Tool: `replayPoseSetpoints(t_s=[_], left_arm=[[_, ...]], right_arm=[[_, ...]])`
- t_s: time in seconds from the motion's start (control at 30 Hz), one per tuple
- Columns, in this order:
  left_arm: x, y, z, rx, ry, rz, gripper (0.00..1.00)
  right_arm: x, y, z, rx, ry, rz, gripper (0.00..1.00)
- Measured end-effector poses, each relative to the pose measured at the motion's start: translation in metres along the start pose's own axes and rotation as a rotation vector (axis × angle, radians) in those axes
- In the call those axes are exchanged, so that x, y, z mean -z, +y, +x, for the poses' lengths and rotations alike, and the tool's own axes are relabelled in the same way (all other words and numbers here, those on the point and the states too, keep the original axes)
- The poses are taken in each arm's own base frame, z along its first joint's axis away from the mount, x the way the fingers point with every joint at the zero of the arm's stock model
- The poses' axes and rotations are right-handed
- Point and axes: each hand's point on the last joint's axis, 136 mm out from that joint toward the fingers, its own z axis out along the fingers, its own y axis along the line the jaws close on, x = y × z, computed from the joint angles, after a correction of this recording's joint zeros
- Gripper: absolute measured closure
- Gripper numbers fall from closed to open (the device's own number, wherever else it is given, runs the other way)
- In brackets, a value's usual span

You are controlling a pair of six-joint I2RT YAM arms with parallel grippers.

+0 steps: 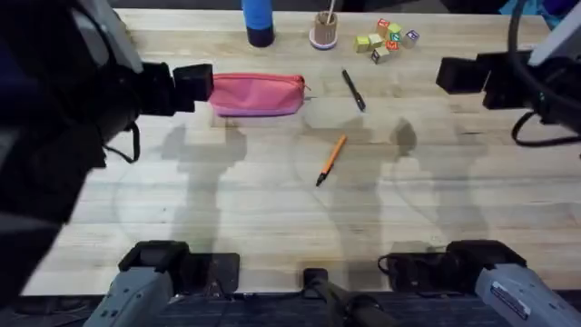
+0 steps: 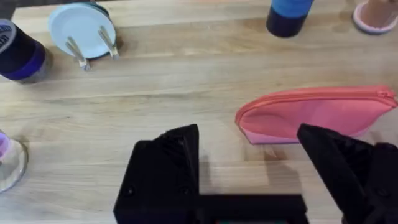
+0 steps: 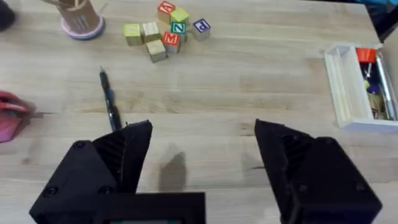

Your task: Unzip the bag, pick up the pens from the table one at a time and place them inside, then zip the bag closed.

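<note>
So the bag (image 1: 259, 94) lies flat near the table's (image 1: 272, 218) far side, zipper looking closed, with the left gripper (image 2: 252, 168) hovering fingers apart right at its left end. The black pen (image 1: 353, 91) and orange pen (image 1: 330, 160) lie on open wood right of the bag. A blue bottle (image 1: 258, 22), stick cup (image 1: 324, 31) and lettered blocks (image 1: 386, 40) crowd the far edge, while the right gripper (image 3: 202, 165) hangs wide open near the black pen, the bag cut off at that view's edge.

The pale plank table (image 1: 272, 209) carried a zipped pink bag (image 1: 259, 94), a black pen (image 1: 353, 91), an orange pen (image 1: 330, 160), a blue bottle (image 1: 258, 22), lettered blocks (image 1: 387, 40) and a stick holder (image 1: 324, 33).
</note>
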Motion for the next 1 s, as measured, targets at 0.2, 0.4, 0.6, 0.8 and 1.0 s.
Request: replayPoseSetpoints(t_s=[0.2,0.4,0.6,0.8,1.0], left_arm=[[-0.012,-0.001,-0.011,-0.025,0.079,0.012,0.008],[-0.023,-0.005,-0.027,-0.061,0.1,0.038,0.01],[-0.032,-0.008,-0.041,-0.155,0.103,0.077,0.01],[-0.031,0.007,-0.029,-0.202,0.14,0.112,0.01],[-0.031,0.033,-0.026,-0.218,0.127,0.13,0.01]], right_arm=[[-0.004,0.004,-0.012,0.007,0.036,-0.025,0.005],[-0.004,0.006,-0.02,0.007,0.036,-0.043,0.005],[-0.003,0.007,-0.02,0.009,0.041,-0.048,0.005],[-0.003,0.007,-0.02,0.011,0.042,-0.048,0.005],[-0.003,0.007,-0.02,0.012,0.042,-0.048,0.005]])
